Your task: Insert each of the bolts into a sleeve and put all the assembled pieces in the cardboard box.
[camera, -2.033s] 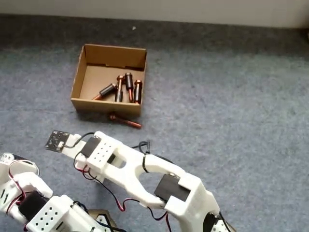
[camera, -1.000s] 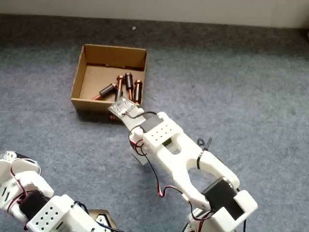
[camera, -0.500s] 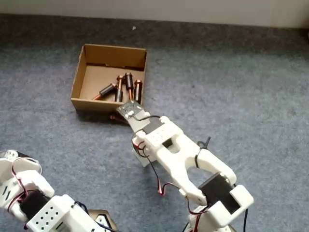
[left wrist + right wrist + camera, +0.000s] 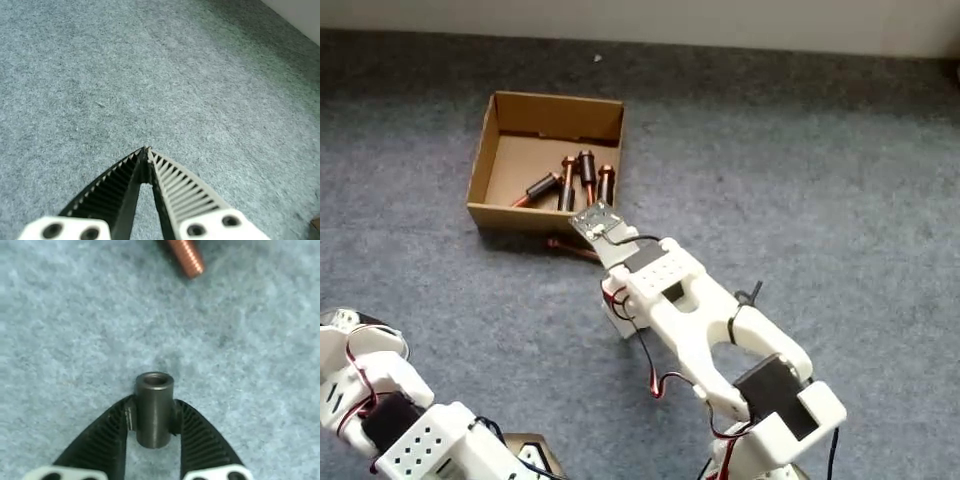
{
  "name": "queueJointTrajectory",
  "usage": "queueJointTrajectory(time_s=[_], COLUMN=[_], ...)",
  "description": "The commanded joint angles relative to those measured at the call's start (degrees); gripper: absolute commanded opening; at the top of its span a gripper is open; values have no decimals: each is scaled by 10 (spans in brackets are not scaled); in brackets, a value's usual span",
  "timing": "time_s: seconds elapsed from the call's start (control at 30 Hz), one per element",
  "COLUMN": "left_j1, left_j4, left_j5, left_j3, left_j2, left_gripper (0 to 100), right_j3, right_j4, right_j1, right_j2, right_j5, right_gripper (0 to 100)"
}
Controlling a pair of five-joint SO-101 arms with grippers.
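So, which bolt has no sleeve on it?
The bolt lying on the carpet just outside the cardboard box, by its near wall; the four inside the box each carry a dark sleeve.

The counter [image 4: 820,180] is covered all over in grey, short-piled carpet and runs up to a pale wall along the top of the high view. In the upper left of that frame the cardboard box [image 4: 520,218] sits flat on the carpet, open side up. One copper-coloured bolt [image 4: 568,245] lies on its side on the carpet just outside the box's near wall, roughly parallel to it, its right end covered from above. At the bottom edge, left of centre, a small brown object [image 4: 528,445] sits mostly hidden; what it is cannot be told.
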Motion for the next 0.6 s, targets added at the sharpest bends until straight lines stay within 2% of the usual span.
queueJointTrajectory(time_s=[0.0, 0.2, 0.33, 0.57], left_j1=[21, 104, 193, 362], left_j4=[-4, 13, 97, 232], left_j5=[-2, -56, -94, -116], left_j3=[-7, -24, -90, -225], left_j2=[-3, -2, 2, 4], left_gripper=[8, 8, 8, 8], right_j3=[3, 84, 146, 197], right_j4=[-13, 6, 6, 2], right_j1=[7, 36, 74, 181], right_j2=[-110, -291, -374, -451], right_j5=[-22, -96, -125, -190], right_gripper=[5, 5, 5, 5])
